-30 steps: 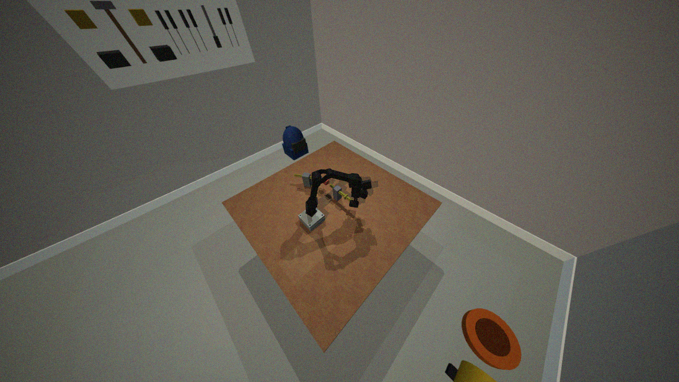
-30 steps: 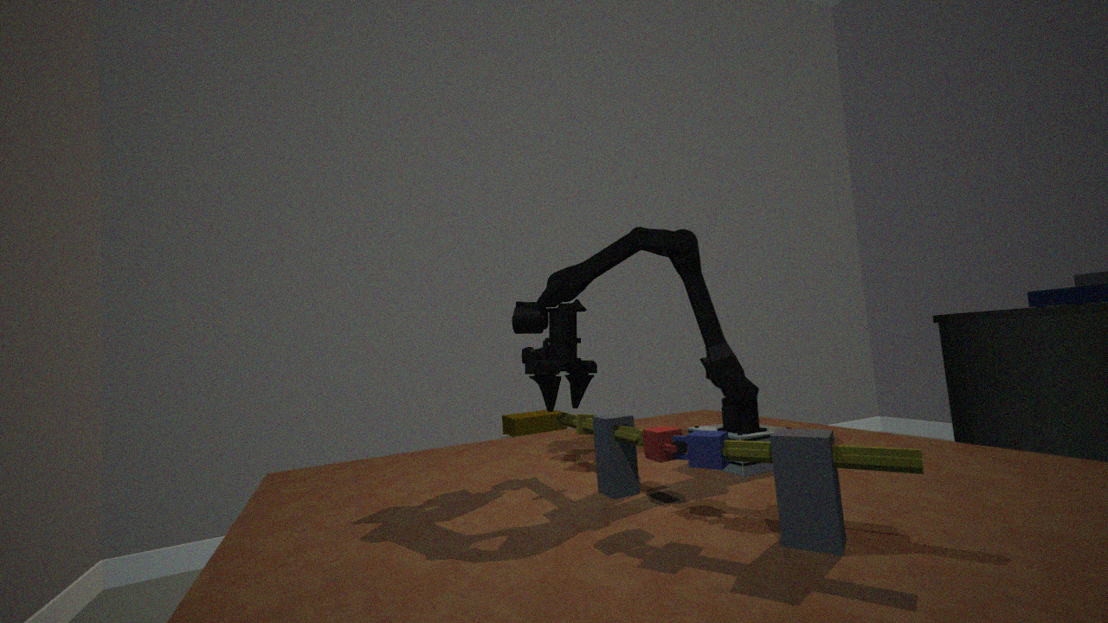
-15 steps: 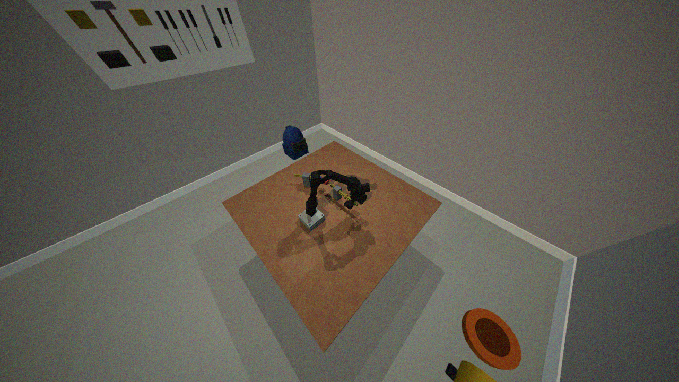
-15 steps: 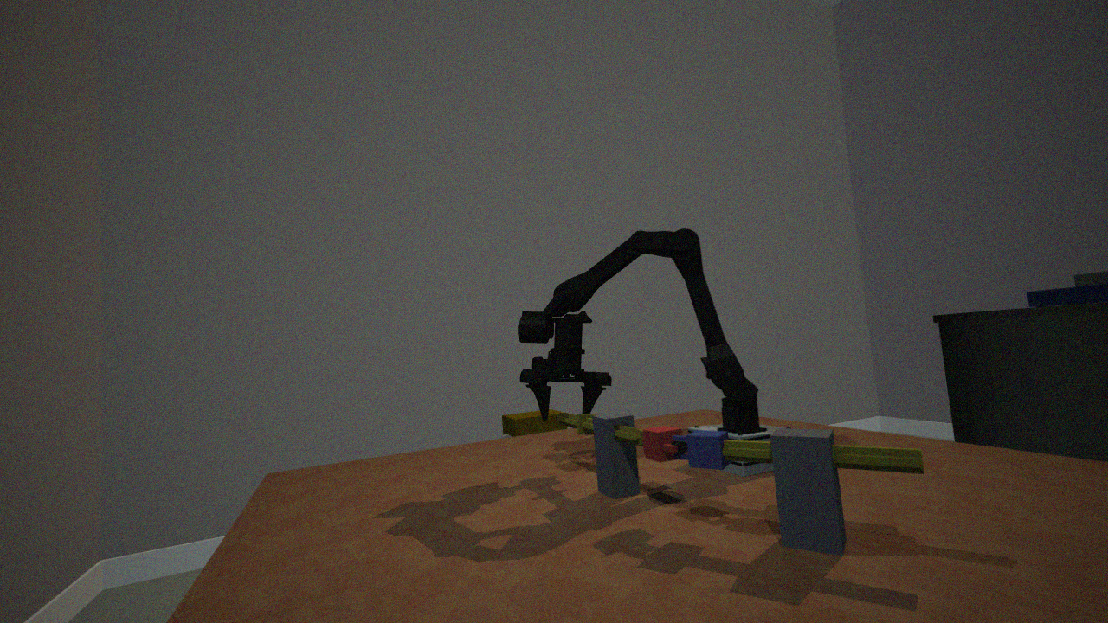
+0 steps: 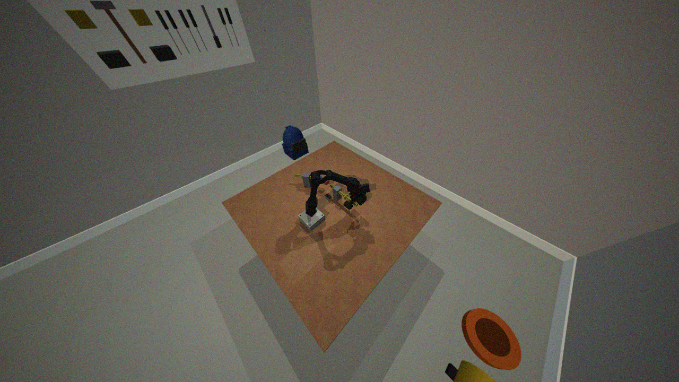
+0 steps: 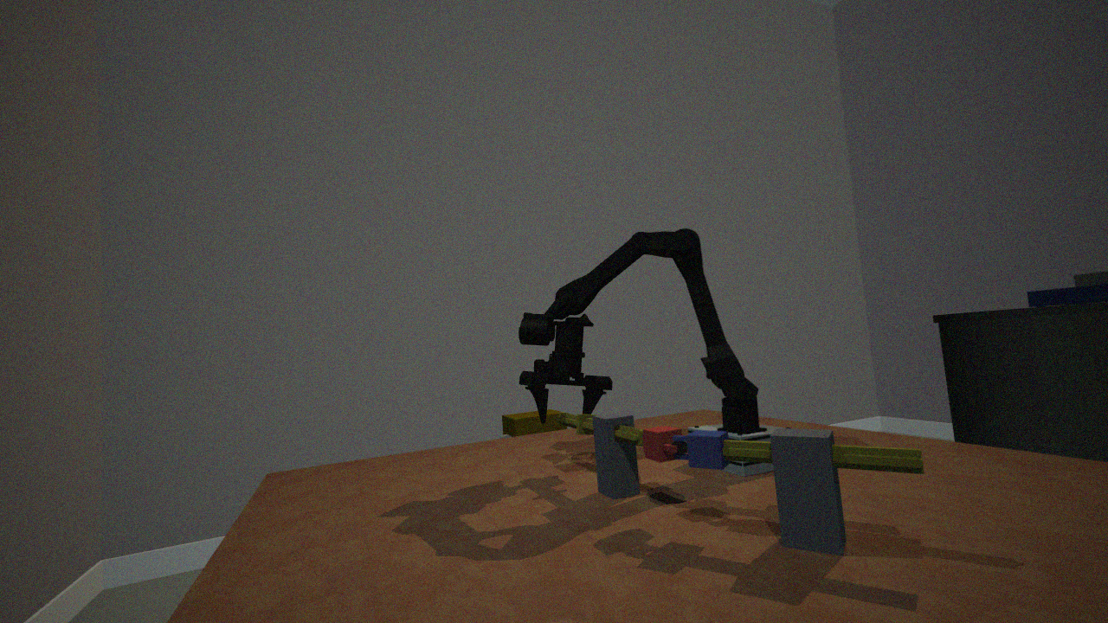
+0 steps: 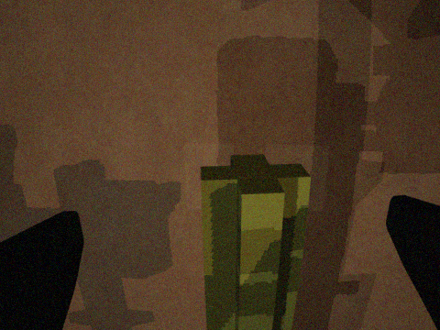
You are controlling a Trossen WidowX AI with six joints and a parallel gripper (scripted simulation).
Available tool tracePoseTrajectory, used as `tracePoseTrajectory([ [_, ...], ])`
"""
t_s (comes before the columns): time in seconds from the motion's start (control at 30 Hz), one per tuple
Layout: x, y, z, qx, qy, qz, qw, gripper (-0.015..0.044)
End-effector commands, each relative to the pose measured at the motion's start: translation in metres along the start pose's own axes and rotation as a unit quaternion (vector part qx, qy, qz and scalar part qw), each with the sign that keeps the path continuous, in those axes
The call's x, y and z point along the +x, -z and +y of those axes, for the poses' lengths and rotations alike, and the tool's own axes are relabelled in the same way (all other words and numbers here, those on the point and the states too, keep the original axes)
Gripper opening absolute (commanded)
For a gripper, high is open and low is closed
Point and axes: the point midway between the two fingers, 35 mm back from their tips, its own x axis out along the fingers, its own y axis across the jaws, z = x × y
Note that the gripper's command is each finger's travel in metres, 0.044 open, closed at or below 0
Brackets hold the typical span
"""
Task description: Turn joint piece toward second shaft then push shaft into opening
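My gripper (image 6: 564,415) (image 7: 241,222) is open and points down near the outer end of the second shaft. The second shaft (image 5: 344,193) (image 6: 628,434) (image 7: 261,211) is yellow-green with a cross-shaped section; in the wrist view its end lies between the fingers, touching neither. It passes through the second grey block (image 5: 337,192) (image 6: 617,468). The red joint piece (image 5: 326,182) (image 6: 660,443) hangs on the blue fork (image 6: 706,451) of the first shaft (image 5: 298,175) (image 6: 875,459), held in the first grey block (image 6: 809,496) (image 5: 306,180). The shaft's inner end is close to the joint piece; I cannot tell whether it is inside.
The arm's pale base plate (image 5: 311,219) stands on the brown table top (image 5: 318,304). A yellow box-like thing (image 6: 523,423) shows behind the fingers in the exterior view. A blue welding mask (image 5: 293,141) is beyond the table corner.
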Motion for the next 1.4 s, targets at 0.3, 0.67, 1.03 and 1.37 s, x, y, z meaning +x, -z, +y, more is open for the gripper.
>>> tracePoseTrajectory([
  [0.3, 0.024, 0.003, -0.001, 0.004, 0.003, 0.005, 1.000, 0.0440],
  [0.67, 0.025, 0.003, -0.001, 0.004, 0.003, 0.005, 1.000, 0.0230],
  [1.03, 0.025, 0.003, -0.001, 0.004, 0.003, 0.005, 1.000, 0.0102],
  [1.37, 0.025, 0.003, -0.001, 0.004, 0.003, 0.005, 1.000, 0.0067],
])
